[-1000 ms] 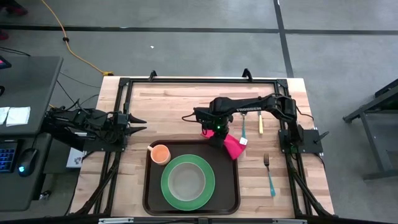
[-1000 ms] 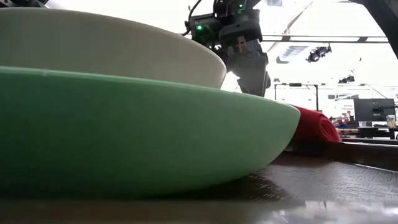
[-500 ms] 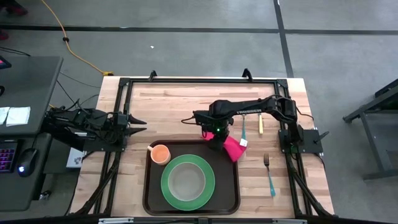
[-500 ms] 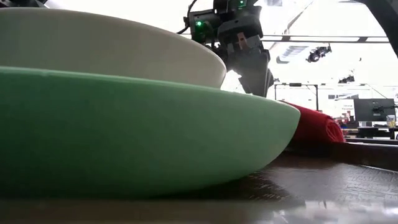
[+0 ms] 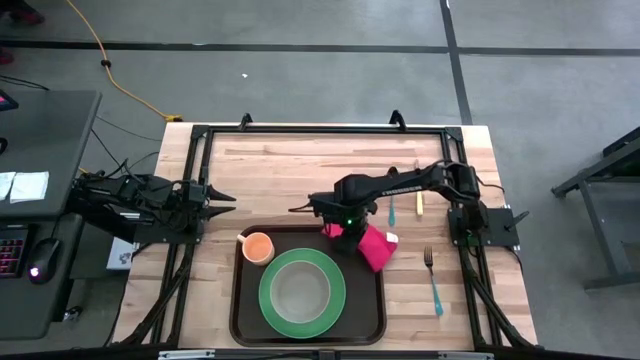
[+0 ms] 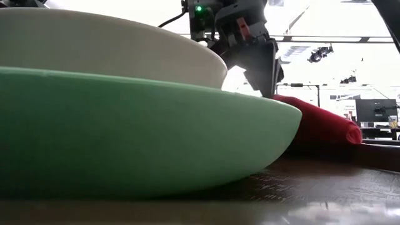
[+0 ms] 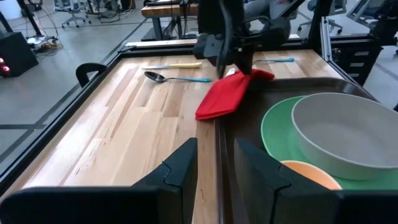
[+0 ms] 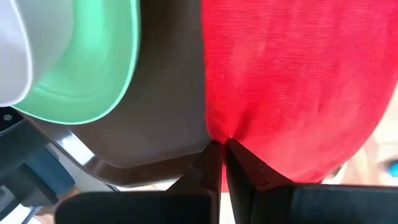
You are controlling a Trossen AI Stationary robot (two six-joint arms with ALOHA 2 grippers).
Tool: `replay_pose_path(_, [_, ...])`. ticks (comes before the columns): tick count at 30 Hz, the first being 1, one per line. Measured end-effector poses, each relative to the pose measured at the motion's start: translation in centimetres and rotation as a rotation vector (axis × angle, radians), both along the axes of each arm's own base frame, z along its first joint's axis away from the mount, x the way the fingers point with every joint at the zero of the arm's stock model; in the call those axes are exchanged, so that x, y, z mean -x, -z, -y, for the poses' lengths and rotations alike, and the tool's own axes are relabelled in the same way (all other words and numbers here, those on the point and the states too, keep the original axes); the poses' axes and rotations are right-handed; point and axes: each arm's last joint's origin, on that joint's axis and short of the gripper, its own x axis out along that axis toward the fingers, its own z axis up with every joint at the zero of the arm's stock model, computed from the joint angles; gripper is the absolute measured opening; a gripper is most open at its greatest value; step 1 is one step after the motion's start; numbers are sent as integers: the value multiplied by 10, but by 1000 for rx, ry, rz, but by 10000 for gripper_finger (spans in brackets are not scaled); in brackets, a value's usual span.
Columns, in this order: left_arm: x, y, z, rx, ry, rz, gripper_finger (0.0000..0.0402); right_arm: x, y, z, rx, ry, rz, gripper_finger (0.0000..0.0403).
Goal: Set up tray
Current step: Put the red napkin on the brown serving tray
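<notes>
Tray (image 5: 240, 300): dark brown plastic, rectangular, rounded corners, raised rim; lies on the near middle of the wooden table (image 5: 280, 170).

Plate (image 5: 270, 300): green, round, smooth, centred in the tray. A pale shallow bowl (image 5: 300, 293) sits in it.

Cup (image 5: 258, 246): small, orange, round, in the tray's far left corner.

Cloth (image 5: 374, 247): red, soft, finely ribbed, folded to a long shape; lies across the tray's far right rim (part on the tray, part on the wood).

Right gripper (image 5: 335, 231): over the tray's far edge, jaws pinched together on one end of the cloth.

Left gripper (image 5: 222, 203): waits at the table's left edge, fingers partly apart, nothing between them.

Cutlery on bare wood, right of the tray: spoon (image 5: 392, 208), yellow-handled piece (image 5: 419, 199), fork (image 5: 433, 280) with blue handle.
</notes>
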Motion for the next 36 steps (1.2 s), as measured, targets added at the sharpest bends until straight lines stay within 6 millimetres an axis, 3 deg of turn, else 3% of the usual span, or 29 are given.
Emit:
replay_pose_path(18, [0, 0, 2, 13, 50, -3, 136, 3, 0, -40, -22, 10, -41, 0])
replay_pose_path(36, [0, 0, 2, 42, 75, -5, 136, 5, -1, -53, -59, 2, -54, 0])
